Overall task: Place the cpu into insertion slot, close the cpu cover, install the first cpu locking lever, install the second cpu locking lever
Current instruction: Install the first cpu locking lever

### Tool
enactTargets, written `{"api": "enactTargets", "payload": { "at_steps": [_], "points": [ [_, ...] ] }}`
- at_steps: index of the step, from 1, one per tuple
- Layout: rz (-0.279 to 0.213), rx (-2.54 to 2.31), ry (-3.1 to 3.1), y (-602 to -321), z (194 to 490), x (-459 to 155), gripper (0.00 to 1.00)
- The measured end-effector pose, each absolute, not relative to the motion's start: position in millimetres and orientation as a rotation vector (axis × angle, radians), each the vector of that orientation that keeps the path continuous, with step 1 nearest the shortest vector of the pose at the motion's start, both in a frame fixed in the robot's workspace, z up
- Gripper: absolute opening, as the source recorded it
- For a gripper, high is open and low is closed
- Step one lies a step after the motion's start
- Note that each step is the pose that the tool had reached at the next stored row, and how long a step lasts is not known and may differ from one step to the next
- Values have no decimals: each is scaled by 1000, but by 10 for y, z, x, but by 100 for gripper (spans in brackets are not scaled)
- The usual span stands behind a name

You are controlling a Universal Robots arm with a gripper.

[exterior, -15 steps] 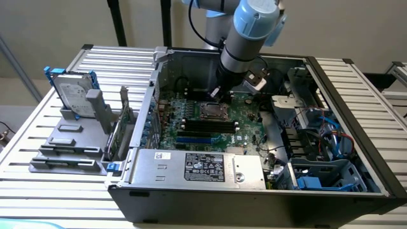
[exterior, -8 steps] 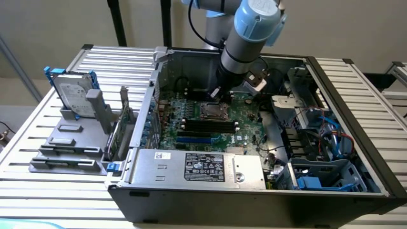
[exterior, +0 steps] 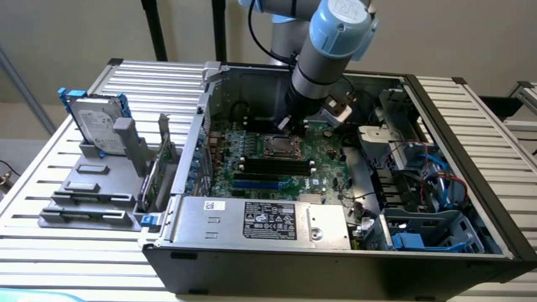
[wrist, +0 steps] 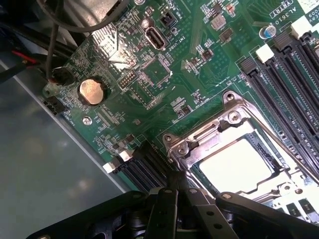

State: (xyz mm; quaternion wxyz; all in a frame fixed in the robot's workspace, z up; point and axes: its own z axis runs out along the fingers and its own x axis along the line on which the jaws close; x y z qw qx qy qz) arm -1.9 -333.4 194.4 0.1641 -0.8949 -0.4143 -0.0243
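Slatted metal table [exterior: 75, 239] carries an open computer case [exterior: 336, 264] across its middle and far edge. Grey drive rack [exterior: 92, 189] sits beside the case, holding what looks like a hard drive [exterior: 94, 123], upright.

Arm [exterior: 323, 56] angled steeply down — gripper [wrist: 177, 191] low, jaws shut, nothing held
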Motion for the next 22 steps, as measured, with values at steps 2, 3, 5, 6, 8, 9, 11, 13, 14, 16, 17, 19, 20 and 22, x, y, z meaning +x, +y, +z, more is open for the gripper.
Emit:
{"api": "enactTargets", "payload": {
  "at_steps": [2, 3, 5, 6, 8, 9, 11, 13, 14, 16, 17, 19, 20, 22],
  "points": [
    [-69, -2551, -1182, -3340, 1943, -19, 11],
    [-69, -2550, -1182, -3344, 1942, -19, 11],
    [-69, -2549, -1183, -3351, 1940, -18, 11],
    [-69, -2548, -1184, -3355, 1940, -17, 11],
    [-71, -2544, -1185, -3363, 1938, -16, 11],
    [-73, -2541, -1184, -3366, 1936, -16, 11],
    [-77, -2535, -1183, -3368, 1930, -15, 11],
    [-79, -2530, -1183, -3370, 1928, -15, 11],
    [-80, -2528, -1183, -3369, 1928, -15, 11],
    [-82, -2525, -1182, -3371, 1928, -15, 11],
    [-81, -2524, -1182, -3374, 1935, -13, 11],
    [-78, -2524, -1181, -3395, 1966, -14, 11],
    [-77, -2524, -1181, -3407, 1982, -14, 11],
    [-77, -2524, -1181, -3427, 2014, -21, 11]
  ]
}}
